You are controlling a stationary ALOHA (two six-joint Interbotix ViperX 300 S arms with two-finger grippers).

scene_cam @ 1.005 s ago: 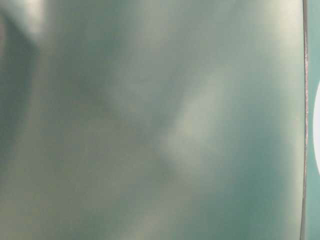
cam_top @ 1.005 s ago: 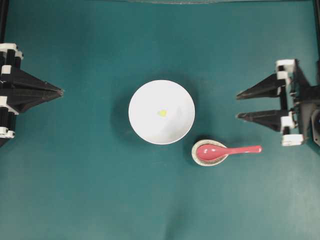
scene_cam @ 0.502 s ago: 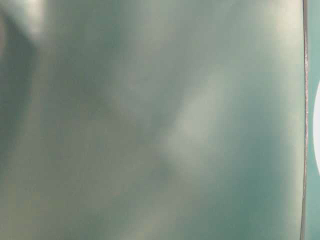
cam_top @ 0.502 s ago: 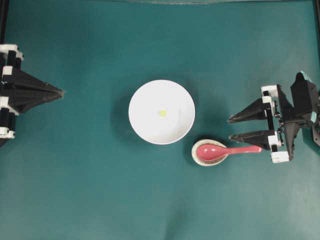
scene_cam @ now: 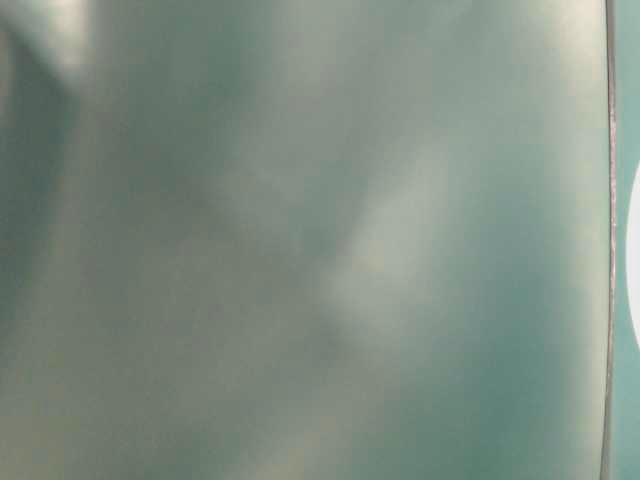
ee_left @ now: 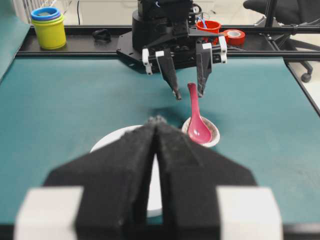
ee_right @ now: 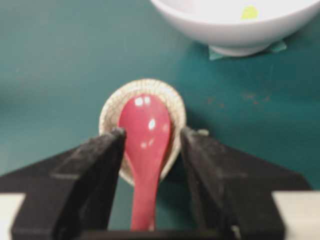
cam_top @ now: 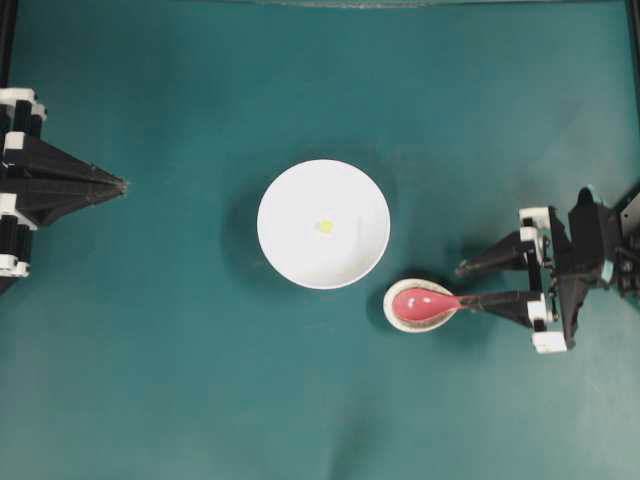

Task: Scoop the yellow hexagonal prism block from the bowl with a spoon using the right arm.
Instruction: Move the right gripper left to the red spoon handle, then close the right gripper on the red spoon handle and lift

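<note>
The right arm's black pointed hand (ee_right: 150, 137) is standing open astride the handle of the glossy pink-red spoon (ee_right: 145, 145), whose scoop is lying in a small speckled beige dish (ee_right: 107, 112) beside the large white bowl (ee_right: 225, 30) holding the tiny yellow block (ee_right: 249, 12) on the teal counter (ee_right: 60, 55).

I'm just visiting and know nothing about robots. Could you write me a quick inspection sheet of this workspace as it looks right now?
Surface: teal table, no spills seen.
Job's things: yellow block inside white bowl; pink-red spoon resting in a small speckled dish.
Clutter: stacked cups and tape rolls beyond the table's far edge.
Grippers: right gripper open, astride the spoon's handle; left gripper shut, idle.
Cables: nothing seen on the table.
Surroundings: chair base.
</note>
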